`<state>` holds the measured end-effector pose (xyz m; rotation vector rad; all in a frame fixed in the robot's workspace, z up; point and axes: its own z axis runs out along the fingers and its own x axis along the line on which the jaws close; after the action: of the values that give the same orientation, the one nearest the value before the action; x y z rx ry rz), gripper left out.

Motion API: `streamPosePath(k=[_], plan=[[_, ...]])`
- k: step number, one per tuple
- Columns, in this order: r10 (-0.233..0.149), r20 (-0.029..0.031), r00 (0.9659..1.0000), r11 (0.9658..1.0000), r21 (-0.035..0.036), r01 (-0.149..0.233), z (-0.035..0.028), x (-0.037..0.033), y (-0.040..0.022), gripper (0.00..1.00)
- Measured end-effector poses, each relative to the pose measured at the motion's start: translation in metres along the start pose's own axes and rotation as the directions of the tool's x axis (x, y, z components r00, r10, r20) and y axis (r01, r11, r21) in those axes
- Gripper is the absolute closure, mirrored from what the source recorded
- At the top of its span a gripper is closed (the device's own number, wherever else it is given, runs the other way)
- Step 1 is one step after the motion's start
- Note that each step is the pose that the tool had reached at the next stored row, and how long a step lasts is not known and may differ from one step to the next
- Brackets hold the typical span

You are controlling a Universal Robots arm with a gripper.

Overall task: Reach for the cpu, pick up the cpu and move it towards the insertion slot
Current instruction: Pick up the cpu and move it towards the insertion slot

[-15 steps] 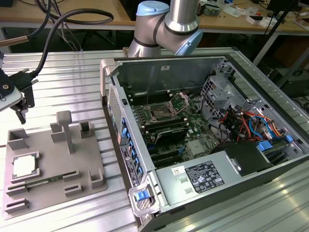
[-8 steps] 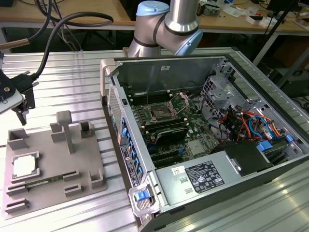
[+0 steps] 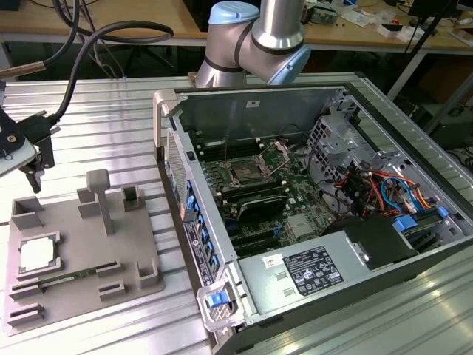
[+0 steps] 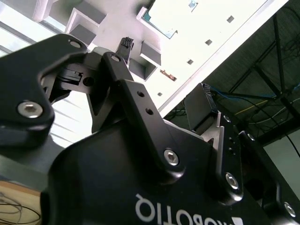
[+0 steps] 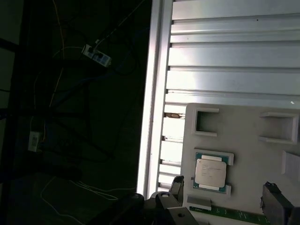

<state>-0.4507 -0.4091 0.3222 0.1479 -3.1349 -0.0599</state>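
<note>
A robotics lab or electronics workshop — the table [image 3: 111, 111] is built of ribbed aluminium profiles and carries an opened computer case [image 3: 251, 111] with its green circuit board [image 3: 295, 185] bare, beside a grey plastic fixture tray [image 3: 81, 244]. A robot arm [image 3: 259, 37] stands behind — wooden workbenches [image 3: 29, 18] with small parts [image 3: 355, 15] run along the back.

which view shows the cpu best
First wrist view: the cpu lies face-on in its tray seat, edges plain. Exterior view: cpu a pale, slanted square. In the second wrist view glare leaves it uncertain.
</note>
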Motion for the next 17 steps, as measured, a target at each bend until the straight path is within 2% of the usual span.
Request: streamPosePath(k=[17], plan=[[0.000,0.0000,1.0000,1.0000,0.0000,0.000,0.0067,0.0000,-0.0002,0.28]])
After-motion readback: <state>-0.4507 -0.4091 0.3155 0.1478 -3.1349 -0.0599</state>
